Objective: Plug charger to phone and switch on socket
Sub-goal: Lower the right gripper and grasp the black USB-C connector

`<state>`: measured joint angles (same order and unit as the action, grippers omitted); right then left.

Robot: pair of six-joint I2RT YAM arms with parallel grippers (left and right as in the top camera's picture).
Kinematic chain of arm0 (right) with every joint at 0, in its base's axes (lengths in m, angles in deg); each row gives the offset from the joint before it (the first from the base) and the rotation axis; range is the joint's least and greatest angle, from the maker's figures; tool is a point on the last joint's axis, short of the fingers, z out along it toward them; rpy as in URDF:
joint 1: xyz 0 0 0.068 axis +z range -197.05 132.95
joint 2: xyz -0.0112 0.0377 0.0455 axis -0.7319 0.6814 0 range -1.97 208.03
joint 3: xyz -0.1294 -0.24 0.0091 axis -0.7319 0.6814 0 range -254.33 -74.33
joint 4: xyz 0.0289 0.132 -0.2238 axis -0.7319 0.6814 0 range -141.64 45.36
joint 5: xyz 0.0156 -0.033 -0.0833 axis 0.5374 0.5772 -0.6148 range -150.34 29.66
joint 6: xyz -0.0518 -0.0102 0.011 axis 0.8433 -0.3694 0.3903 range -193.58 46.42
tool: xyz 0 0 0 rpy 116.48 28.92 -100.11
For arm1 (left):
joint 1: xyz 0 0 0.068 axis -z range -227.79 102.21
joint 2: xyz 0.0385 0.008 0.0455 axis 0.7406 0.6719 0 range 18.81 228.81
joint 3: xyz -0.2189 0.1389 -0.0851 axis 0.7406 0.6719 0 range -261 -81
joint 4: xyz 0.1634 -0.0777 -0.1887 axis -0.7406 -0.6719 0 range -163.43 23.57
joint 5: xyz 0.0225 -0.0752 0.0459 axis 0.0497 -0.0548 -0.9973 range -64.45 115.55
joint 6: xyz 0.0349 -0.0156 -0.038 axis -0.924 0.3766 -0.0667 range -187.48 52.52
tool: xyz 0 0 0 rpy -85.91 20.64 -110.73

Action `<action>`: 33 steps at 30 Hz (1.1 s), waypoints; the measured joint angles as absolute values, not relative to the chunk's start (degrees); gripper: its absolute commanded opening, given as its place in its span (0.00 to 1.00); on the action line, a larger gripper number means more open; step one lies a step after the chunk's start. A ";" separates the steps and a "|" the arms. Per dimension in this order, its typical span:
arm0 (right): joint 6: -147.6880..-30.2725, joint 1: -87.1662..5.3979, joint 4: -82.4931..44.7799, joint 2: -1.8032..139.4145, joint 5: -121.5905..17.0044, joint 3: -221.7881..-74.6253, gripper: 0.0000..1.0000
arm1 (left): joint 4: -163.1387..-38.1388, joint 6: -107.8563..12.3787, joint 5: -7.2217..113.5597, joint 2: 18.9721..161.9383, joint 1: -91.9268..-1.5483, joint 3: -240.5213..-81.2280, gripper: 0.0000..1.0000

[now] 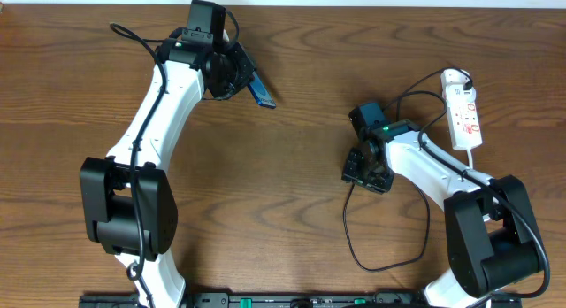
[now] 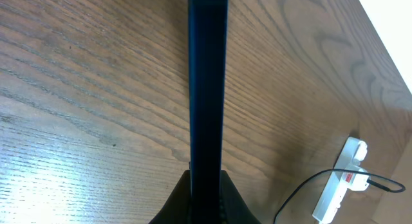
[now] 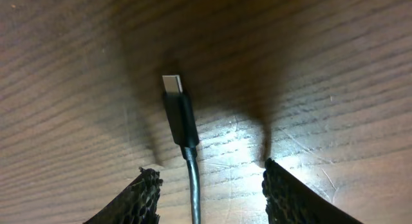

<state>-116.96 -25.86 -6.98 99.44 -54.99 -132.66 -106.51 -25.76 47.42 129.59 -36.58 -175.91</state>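
Now the right gripper [image 3: 209, 184] is hovering wide over the charger's [image 3: 179, 118] rigid tip, likely the pinch spot. Left gripper [image 1: 239, 75] is clamping the slick phone [image 2: 207, 89].

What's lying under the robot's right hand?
The charger tip lies flat on the wooden table, between the right arm's open fingers, touching neither. From overhead the arm's end hides it; only its cable trailing away shows.

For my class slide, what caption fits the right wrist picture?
Open right gripper hovers over the charger tip lying on the wooden table.
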 measured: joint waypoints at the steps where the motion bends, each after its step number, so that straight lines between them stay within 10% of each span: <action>1: -117.02 -25.86 -7.59 99.44 -55.21 -132.66 0.40 | -106.51 -25.76 47.42 129.59 -36.58 -175.91 0.07; 33: -118.29 -25.84 -10.19 99.68 -58.82 -132.66 0.27 | -106.51 -25.76 47.44 129.59 -36.58 -175.91 0.07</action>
